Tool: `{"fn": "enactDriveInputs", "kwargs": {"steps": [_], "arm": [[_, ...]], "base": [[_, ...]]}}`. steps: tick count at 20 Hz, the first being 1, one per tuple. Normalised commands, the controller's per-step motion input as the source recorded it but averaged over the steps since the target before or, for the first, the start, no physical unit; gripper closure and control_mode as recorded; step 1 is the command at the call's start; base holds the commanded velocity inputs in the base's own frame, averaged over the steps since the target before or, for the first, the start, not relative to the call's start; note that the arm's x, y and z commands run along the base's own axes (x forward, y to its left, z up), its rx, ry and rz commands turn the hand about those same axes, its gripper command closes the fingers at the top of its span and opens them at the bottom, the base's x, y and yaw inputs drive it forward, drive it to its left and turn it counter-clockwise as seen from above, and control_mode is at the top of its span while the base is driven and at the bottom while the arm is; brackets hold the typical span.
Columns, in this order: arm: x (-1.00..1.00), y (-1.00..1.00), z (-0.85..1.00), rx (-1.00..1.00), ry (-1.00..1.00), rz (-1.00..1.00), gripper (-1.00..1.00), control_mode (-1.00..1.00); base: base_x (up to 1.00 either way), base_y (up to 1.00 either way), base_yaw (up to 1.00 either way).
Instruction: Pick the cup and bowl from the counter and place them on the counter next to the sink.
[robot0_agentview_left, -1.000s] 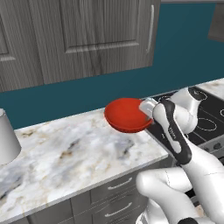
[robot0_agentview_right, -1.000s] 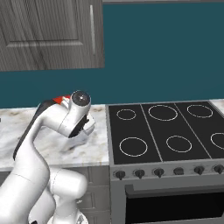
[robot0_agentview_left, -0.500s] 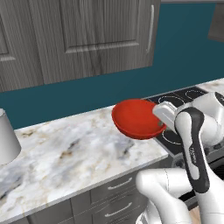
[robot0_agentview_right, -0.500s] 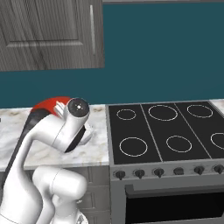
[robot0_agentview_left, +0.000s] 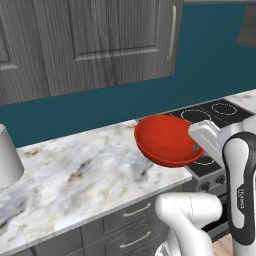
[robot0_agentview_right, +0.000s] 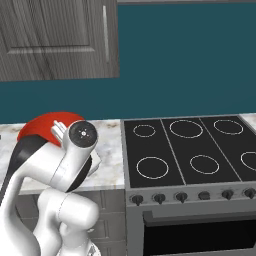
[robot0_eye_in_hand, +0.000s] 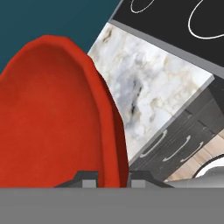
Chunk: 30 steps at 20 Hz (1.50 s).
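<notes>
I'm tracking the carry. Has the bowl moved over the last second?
Yes. In the left base view the bowl, pinched at its rim by the gripper, has moved through the air to the right and nearer the camera.

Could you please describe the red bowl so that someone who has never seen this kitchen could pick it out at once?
Start at the black stovetop and move to the marble counter beside it. Above the counter's end nearest the stove, the gripper is shut on the rim of the bowl, holding it tilted in the air. It is shallow, round and glossy red, unlike the pale grey container standing farther along the counter.
</notes>
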Motion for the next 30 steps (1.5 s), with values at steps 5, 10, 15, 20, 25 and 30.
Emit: {"fn": "enactDriveInputs", "kwargs": {"steps": [5,10,15,20,25,30], "arm": [[0.0,0.0,0.0,0.0,0.0,0.0,1.0,-1.0],[0.0,0.0,0.0,0.0,0.0,0.0,1.0,-1.0],[0.0,0.0,0.0,0.0,0.0,0.0,1.0,1.0],[0.0,0.0,0.0,0.0,0.0,0.0,1.0,1.0],[0.0,0.0,0.0,0.0,0.0,0.0,1.0,1.0],[0.0,0.0,0.0,0.0,0.0,0.0,1.0,1.0]], "base": [[0.0,0.0,0.0],[0.0,0.0,0.0],[0.0,0.0,0.0],[-0.35,0.0,-0.02],[-1.0,0.0,-0.2],[-0.45,0.0,-0.35]]}}
